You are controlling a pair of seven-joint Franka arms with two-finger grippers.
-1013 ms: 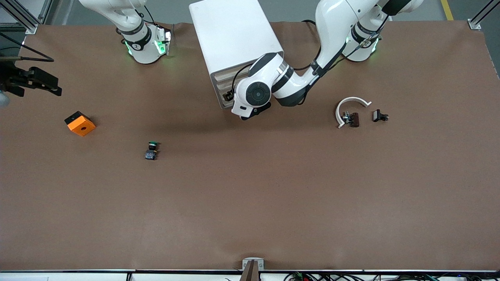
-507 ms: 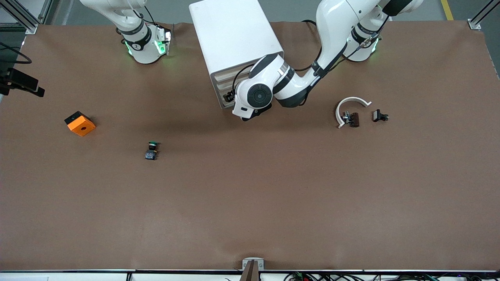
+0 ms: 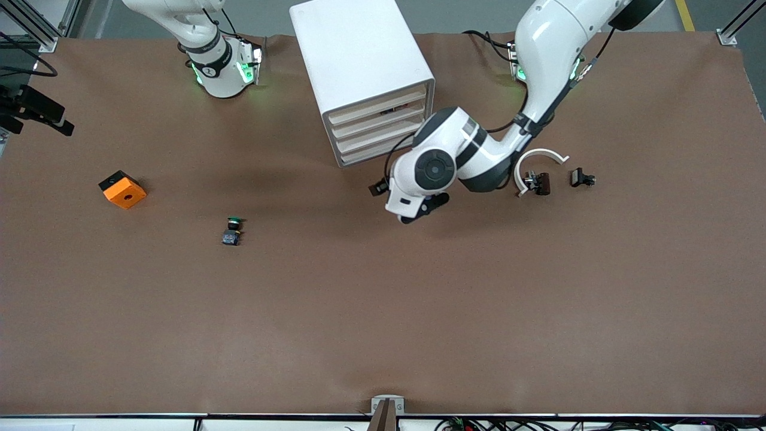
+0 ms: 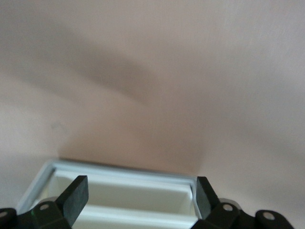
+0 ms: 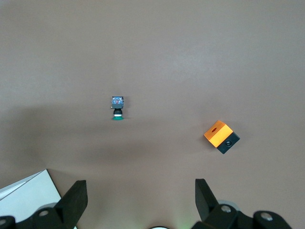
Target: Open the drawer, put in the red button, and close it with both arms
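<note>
The right end effector (image 3: 37, 112) hangs over the worktop (image 3: 383, 311) at the right arm's end, where that arm waits. Its fingers (image 5: 72, 199) are spread wide and released, with nothing between them. Below it, the orange block (image 3: 122, 189) lies closest on the worktop. The green-capped button (image 3: 233, 230) lies farther from it, toward the cabinet (image 3: 359, 60).

The left end effector (image 4: 138, 195) hovers over bare worktop in front of the cabinet's drawers and does not touch them. Its fingers (image 4: 75, 195) are also spread and released, holding nothing. In the left wrist view, a white framed edge of the cabinet shows between them.

The drawer (image 3: 383, 105) is the uppermost of four and sits in the cabinet, near this end effector but apart from it. A small dark thing shows in its slot. Whether that is the red button cannot be told, and no red cap shows anywhere on the worktop.

Toward the left arm's end from this end effector lie a white curved piece (image 3: 537, 160) and two small dark parts (image 3: 540, 183) (image 3: 581, 178) beside it.
</note>
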